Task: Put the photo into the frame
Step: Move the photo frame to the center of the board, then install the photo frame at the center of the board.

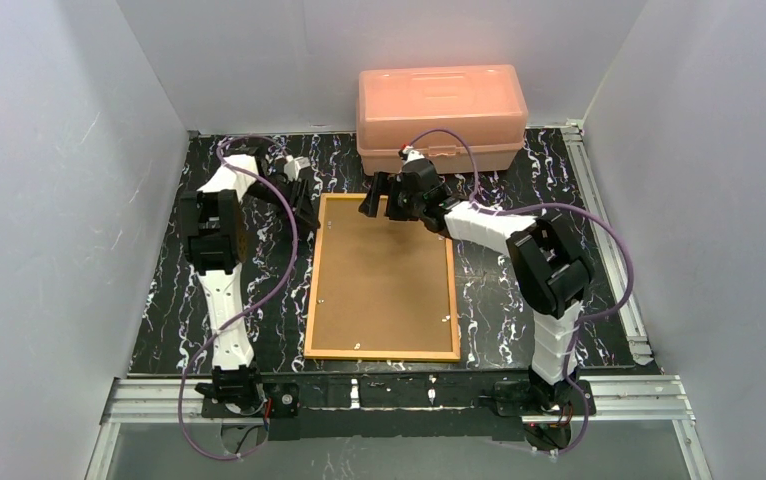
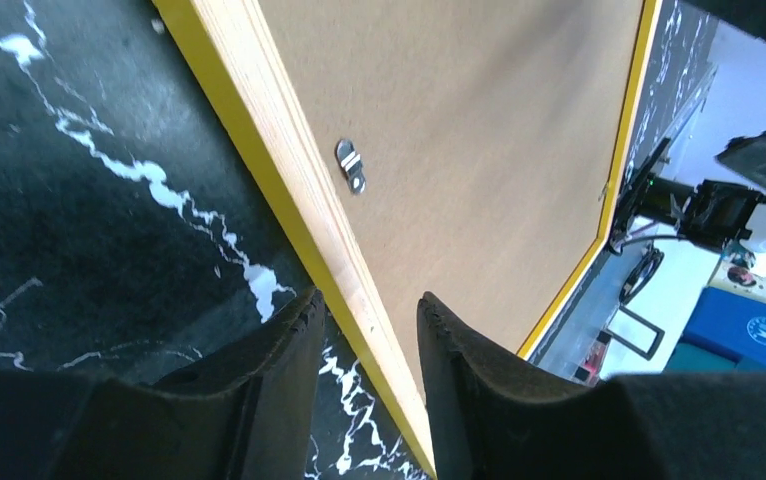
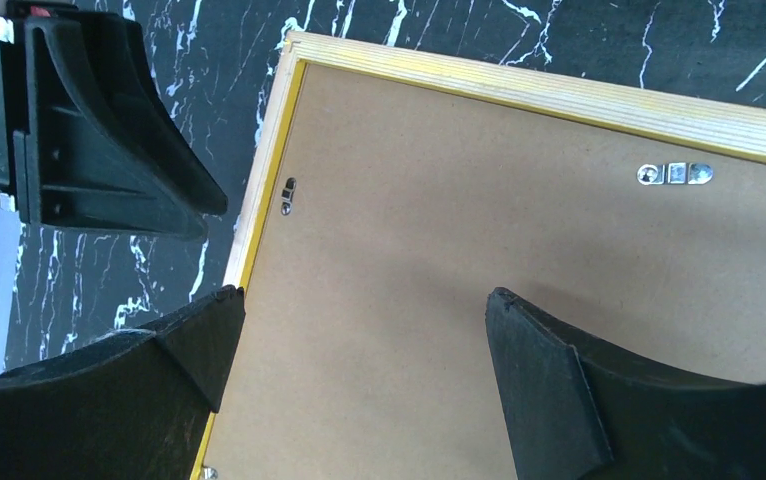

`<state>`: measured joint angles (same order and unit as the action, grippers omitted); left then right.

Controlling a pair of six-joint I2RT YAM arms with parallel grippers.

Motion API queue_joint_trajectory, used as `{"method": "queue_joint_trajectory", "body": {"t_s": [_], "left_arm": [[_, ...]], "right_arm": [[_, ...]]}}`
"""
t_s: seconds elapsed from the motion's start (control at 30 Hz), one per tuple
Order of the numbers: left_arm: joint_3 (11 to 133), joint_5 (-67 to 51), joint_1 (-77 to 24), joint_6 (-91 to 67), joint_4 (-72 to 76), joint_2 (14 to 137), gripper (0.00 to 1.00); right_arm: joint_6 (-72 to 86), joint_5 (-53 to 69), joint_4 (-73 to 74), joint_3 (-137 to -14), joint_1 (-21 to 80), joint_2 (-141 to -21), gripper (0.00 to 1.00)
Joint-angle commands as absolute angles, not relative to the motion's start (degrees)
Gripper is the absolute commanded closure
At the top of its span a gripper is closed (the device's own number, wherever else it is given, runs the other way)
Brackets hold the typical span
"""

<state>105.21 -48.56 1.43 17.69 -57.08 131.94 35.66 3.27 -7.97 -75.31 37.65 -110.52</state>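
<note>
Lying face down on the black marbled table [image 1: 519, 290], the frame [image 1: 384, 275] shows only its brown back board and yellow-orange border, which is how it needs to lie if anything is to go in from behind. I can't see the photo anywhere from where I stand. It may already be under the board, or it may be out of sight.

The left gripper [image 2: 369, 300] sits at the frame's left edge near the far corner. Its jaws are partly apart and just outside the wooden rail, both fingers over the table. The rail isn't between them, so I'd say it isn't clamping anything. A small metal clip [image 2: 351, 165] lies just ahead of it on the board, flat against the back.

The right gripper [image 3: 359, 295] hangs over the middle of the board's far edge with its jaws spread as wide as they go and nothing between them. My guess is it is there to press the board down or to work the clips. A pink plastic box [image 1: 441, 115] stands behind the frame, just past its far edge.
</note>
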Motion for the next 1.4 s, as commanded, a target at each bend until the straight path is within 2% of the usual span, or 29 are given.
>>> {"method": "queue_joint_trajectory", "body": {"t_s": [0.0, 0.2, 0.37, 0.53, 0.7, 1.13, 1.37], "left_arm": [[107.88, -47.16, 0.80, 12.10, -53.01, 132.38, 0.62], [108.75, -41.04, -1.35, 7.29, -49.18, 134.08, 0.68], [109.35, -42.96, -2.08, 7.10, -48.70, 135.14, 0.71], [108.74, -43.06, -3.64, 9.46, -49.31, 134.90, 0.86], [102.27, -44.18, -5.91, 13.19, -49.61, 131.68, 0.92], [93.04, -48.79, -7.12, 13.97, -47.79, 128.94, 0.94], [92.90, -48.30, -7.12, 11.89, -46.96, 129.55, 0.95]], "right_arm": [[33.24, 4.32, -11.79, -80.19, 37.24, -112.89, 0.02], [31.28, 5.93, -10.85, -83.93, 37.18, -115.49, 0.02], [30.25, 6.52, -10.62, -84.88, 37.22, -116.22, 0.02], [30.15, 7.20, -11.16, -83.83, 37.18, -115.82, 0.02], [30.75, 8.41, -12.34, -81.54, 37.18, -114.69, 0.02], [39.71, 16.53, -23.29, -71.66, 37.69, -114.35, 0.03], [43.76, 20.39, -27.40, -72.92, 38.03, -117.67, 0.05]]}}
